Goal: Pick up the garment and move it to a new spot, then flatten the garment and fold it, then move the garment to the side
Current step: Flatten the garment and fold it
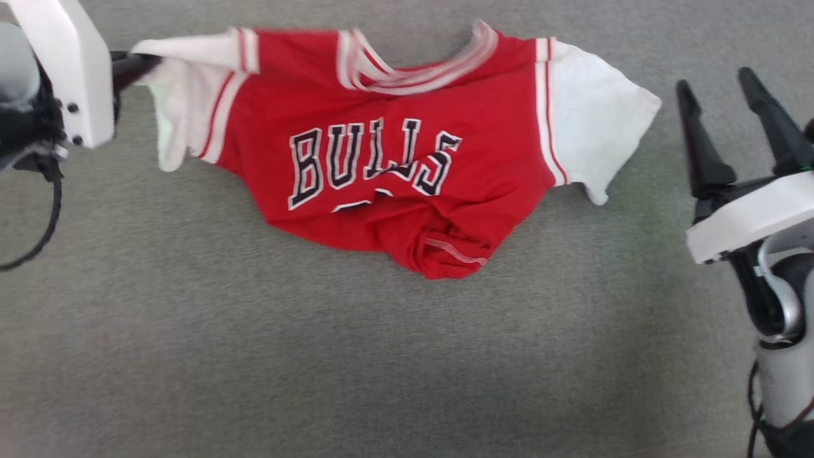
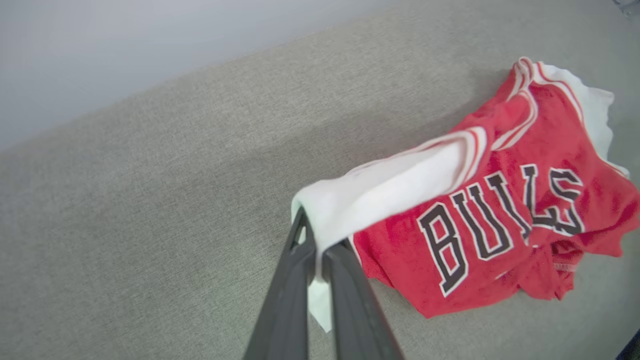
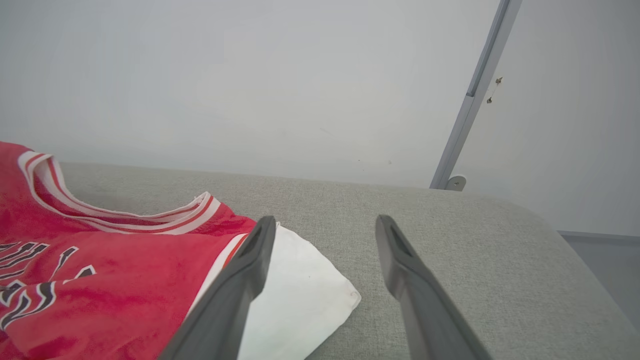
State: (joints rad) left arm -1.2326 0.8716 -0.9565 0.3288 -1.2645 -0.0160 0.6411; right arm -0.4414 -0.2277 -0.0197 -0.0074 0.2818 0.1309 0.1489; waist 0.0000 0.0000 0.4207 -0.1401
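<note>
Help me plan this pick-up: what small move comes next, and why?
Probably bring the open right pincer onto the free white sleeve nearby: the left pincer is shut on the other sleeve of the garment, so two holds should lift it evenly.

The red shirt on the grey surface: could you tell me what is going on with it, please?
The left gripper is shut on one white sleeve of the garment, a red shirt lying face up on the grey surface. The right gripper is open beside the other sleeve, not touching it. The shirt's lower part is bunched, so it is not yet flat.
</note>
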